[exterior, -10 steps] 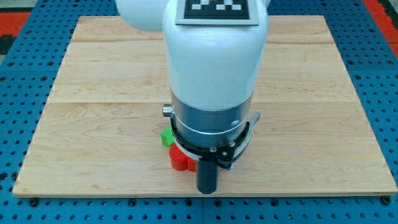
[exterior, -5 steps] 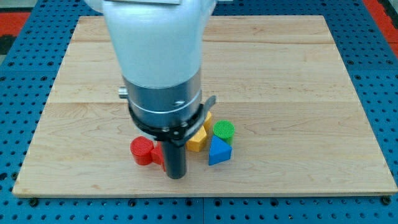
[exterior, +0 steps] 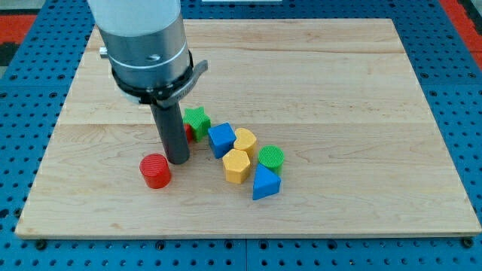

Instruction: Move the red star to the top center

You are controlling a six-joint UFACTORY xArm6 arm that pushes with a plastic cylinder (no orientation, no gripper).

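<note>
My tip (exterior: 178,160) rests on the board left of centre, in the lower half. The red star (exterior: 188,133) is mostly hidden behind the rod; only a red sliver shows at the rod's right edge, next to the green star (exterior: 197,120). A red cylinder (exterior: 156,171) stands just below and left of my tip, close to it. The arm's white and grey body covers the board's upper left.
A blue cube (exterior: 221,140), a yellow heart (exterior: 245,140), a yellow hexagon (exterior: 236,166), a green cylinder (exterior: 271,159) and a blue triangle (exterior: 265,183) cluster to the right of my tip. The wooden board (exterior: 339,75) lies on a blue pegboard.
The arm has swept from the board's lower centre to the left and up. The blocks it hid now show. The red cylinder sits a little further left.
</note>
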